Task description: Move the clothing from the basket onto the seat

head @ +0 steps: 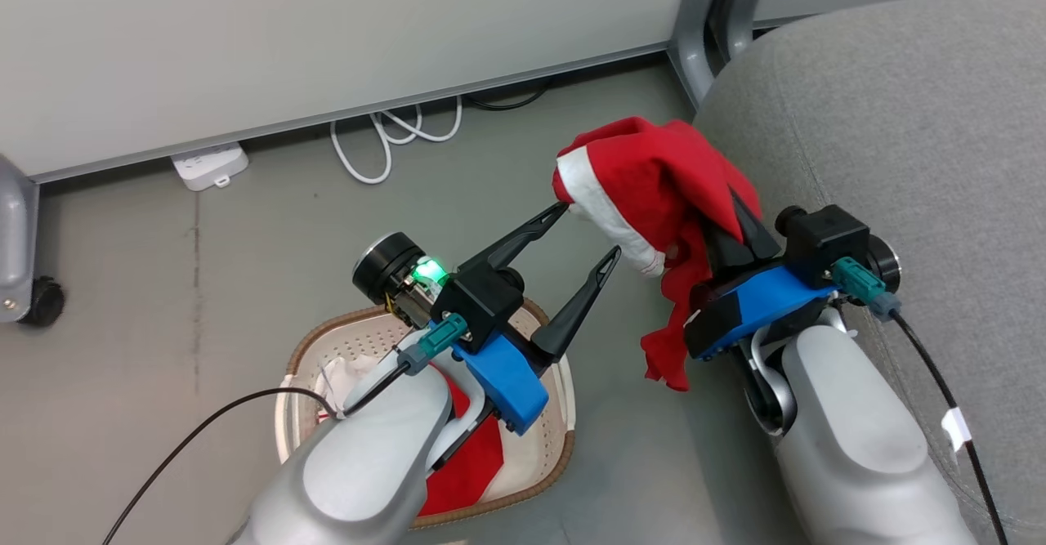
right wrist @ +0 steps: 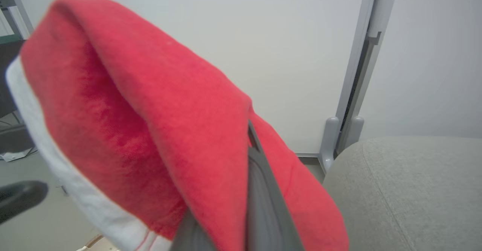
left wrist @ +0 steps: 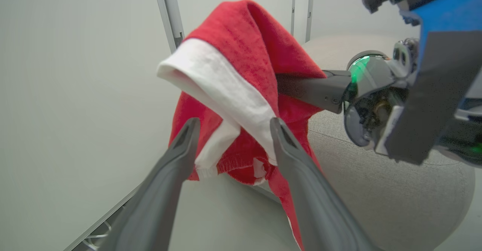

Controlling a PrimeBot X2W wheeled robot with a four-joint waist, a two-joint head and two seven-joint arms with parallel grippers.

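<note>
The red garment (head: 654, 177) (left wrist: 244, 55) (right wrist: 150, 111) is hanging in the air over the floor (head: 245, 243), just beside the seat's left edge. Its long axis is running downward, with a narrow red tail dangling at the bottom, and its white band is facing left. The cloth is looking soft and nappy.

The right end effector (head: 739, 222) is pinching a fold of it, its fingers mostly buried in fabric. The left end effector (head: 590, 230) (left wrist: 235, 123) is standing wide open and gripping nothing, its tips reaching to the white band.

Near and left, under the left arm, the perforated oval basket (head: 368, 341) is sitting on the floor, holding a second red garment (head: 470, 463). The grey woven seat (head: 899, 120) is spreading broad and rounded on the right. Open floor is stretching left and far to the wall (head: 327, 38).
</note>
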